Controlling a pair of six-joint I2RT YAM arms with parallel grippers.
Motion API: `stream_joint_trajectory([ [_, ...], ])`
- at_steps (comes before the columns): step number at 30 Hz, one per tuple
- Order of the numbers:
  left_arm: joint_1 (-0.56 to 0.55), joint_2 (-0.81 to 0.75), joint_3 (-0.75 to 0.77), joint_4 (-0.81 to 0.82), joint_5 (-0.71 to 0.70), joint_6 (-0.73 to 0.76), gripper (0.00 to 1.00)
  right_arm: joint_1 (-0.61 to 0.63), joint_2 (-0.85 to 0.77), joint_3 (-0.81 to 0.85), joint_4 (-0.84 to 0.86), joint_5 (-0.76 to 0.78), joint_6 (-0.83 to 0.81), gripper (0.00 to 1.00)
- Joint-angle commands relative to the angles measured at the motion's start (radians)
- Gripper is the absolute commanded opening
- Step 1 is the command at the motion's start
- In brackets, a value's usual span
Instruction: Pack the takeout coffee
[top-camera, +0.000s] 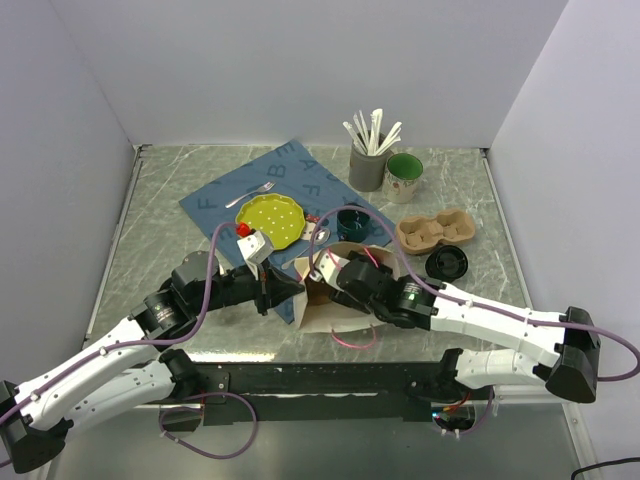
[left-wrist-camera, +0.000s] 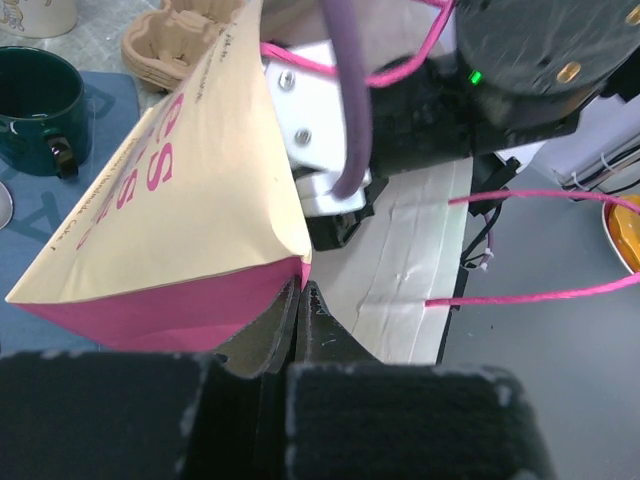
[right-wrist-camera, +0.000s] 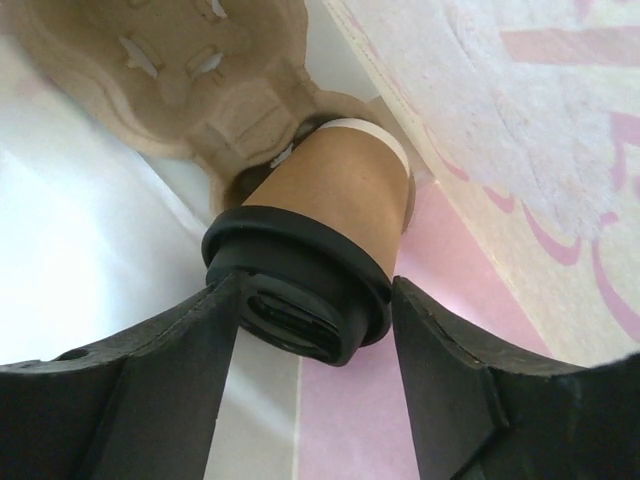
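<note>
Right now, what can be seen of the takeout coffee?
The takeout coffee is a brown kraft-paper cup with a white band near its base and a round black plastic lid. It lies tilted, lid toward the right wrist camera, base at a pocket of a pulp carrier inside the paper bag. The right end effector straddles the lid; contact is unclear.

My left arm (top-camera: 110, 360): stretched inward, left gripper (left-wrist-camera: 300, 300) pinched tight. My right arm (top-camera: 480, 318): facing it, right gripper (right-wrist-camera: 312, 300) jaws partway apart.

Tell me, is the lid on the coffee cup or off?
On. The black lid covers the top of the brown cup.
</note>
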Motion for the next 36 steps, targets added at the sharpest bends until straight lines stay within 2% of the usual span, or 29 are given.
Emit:
stream_joint_trajectory([
  [1, -0.004, -0.004, 0.037, -0.024, 0.022, -0.002, 0.01, -0.017, -0.034, 0.115, -0.017, -0.021, 0.019, 0.66],
  [16, -0.004, 0.01, 0.049, -0.033, -0.006, -0.001, 0.01, -0.014, -0.036, 0.239, -0.152, -0.048, 0.036, 0.62],
  [26, -0.004, 0.015, 0.052, -0.039, 0.006, 0.011, 0.01, -0.016, -0.072, 0.177, -0.119, -0.106, 0.022, 0.54],
  [30, -0.004, 0.012, 0.048, -0.05, 0.023, 0.022, 0.01, -0.016, -0.108, 0.117, -0.063, -0.166, -0.057, 0.62],
  [34, -0.004, 0.012, 0.046, -0.064, 0.034, 0.034, 0.01, -0.025, -0.144, 0.053, 0.0, -0.215, -0.166, 0.66],
  [36, -0.004, 0.006, 0.042, -0.058, 0.034, 0.03, 0.01, -0.048, -0.137, 0.049, -0.025, -0.263, -0.172, 0.67],
])
